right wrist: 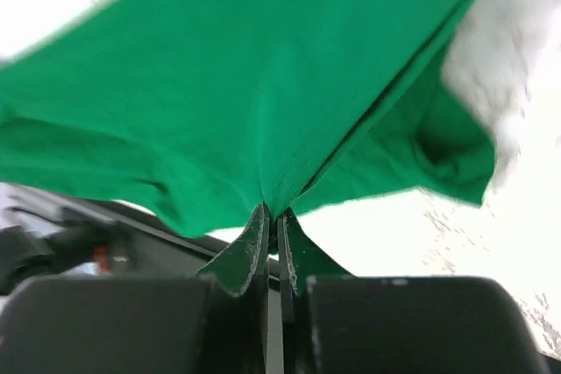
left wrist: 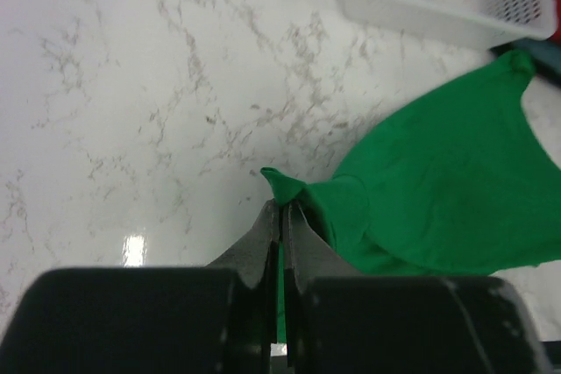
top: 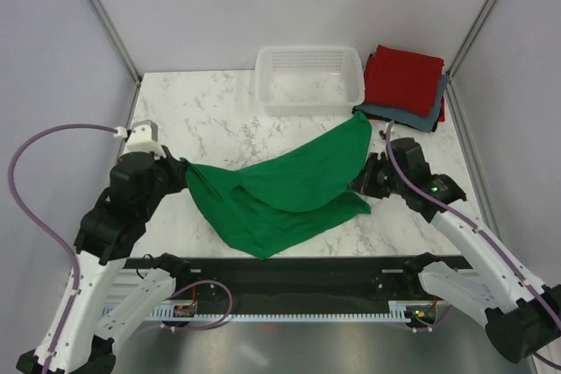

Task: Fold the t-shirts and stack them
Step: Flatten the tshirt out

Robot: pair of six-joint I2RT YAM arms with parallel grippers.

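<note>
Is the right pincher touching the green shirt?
Touching. The right wrist view shows the right gripper shut, with the green shirt pinched between its fingertips and the cloth creasing out from that spot.

One green t-shirt (top: 289,186), two or perhaps three folded t-shirts (top: 403,76), one basket (top: 307,105).

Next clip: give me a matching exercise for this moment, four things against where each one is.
Things:
1. green shirt
2. red shirt
3. grey-blue shirt
4. basket

Places:
A. far edge, left of the folded shirts
B. folded on top, far right corner
C. pinched at one end by the left gripper and at the other by the right gripper
D. folded, under the red shirt

Pairs: 1-C, 2-B, 3-D, 4-A
</note>
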